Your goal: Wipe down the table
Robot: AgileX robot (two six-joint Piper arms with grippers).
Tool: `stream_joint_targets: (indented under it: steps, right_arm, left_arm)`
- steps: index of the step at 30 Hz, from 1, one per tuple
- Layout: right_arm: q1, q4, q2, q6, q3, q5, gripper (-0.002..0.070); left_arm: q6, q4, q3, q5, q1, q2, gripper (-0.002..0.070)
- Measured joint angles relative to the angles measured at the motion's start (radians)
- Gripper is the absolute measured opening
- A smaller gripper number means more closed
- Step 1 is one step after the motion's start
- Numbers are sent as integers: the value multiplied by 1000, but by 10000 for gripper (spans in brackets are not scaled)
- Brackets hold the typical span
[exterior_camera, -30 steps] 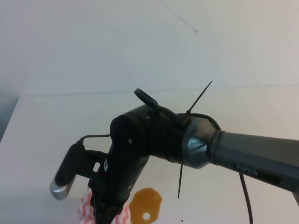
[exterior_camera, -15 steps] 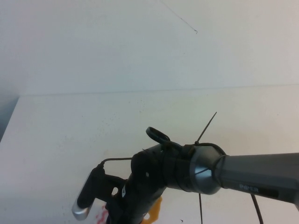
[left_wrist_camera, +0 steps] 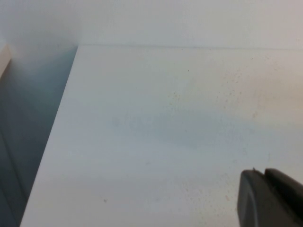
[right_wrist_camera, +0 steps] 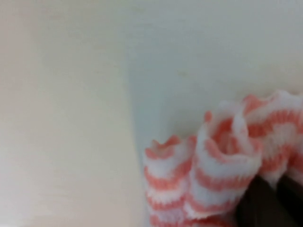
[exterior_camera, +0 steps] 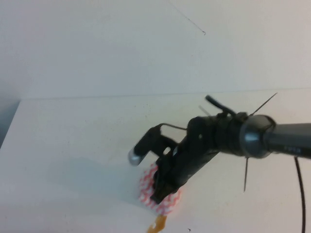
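Well, cloth (exterior_camera: pixel 169 204): red-and-white striped, bunched on the white desk (exterior_camera: pixel 73 136), near its front.
Right pincer (exterior_camera: pixel 156 196): clenched on the cloth, pressing it down.
Amber spill (exterior_camera: pixel 156 224): touching the cloth's near side.
Left pincer (left_wrist_camera: pixel 264 176): above bare desk; grip can't be told.

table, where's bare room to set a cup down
Bare: the left half of the table and the back strip along the wall. Crowded: front centre, where the right pincer clamps the striped cloth by the orange spill. The left pincer hovers over bare tabletop.
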Motion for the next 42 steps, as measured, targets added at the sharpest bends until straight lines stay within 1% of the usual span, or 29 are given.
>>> stream_joint_targets:
  steps: [4,9,12,15,19,24,26,35,39,42]
  right_arm:
    - [-140,46,-12,-18,2,67,25]
    - [-229,40,-69,-26,6,111,25]
    - [-261,37,-85,-28,6,121,25]
    - [-265,32,-76,-33,11,152,25]
    - [-253,100,-46,-52,76,159,25]
    - [-187,326,-51,-213,156,138,24]
    - [-141,355,-51,-234,161,140,23]
    - [97,351,-53,-234,162,135,23]
    - [166,275,-74,-214,166,109,23]
    - [180,175,-85,-187,167,78,23]
  left_arm:
    - [0,0,0,0,0,0,0]
    - [0,0,0,0,0,0,0]
    - [0,0,0,0,0,0,1]
    - [0,0,0,0,0,0,0]
    - [0,0,0,0,0,0,0]
    - [0,0,0,0,0,0,0]
    - [0,0,0,0,0,0,1]
    - [0,0,0,0,0,0,1]
    - [0,0,0,0,0,0,0]
    - [0,0,0,0,0,0,0]
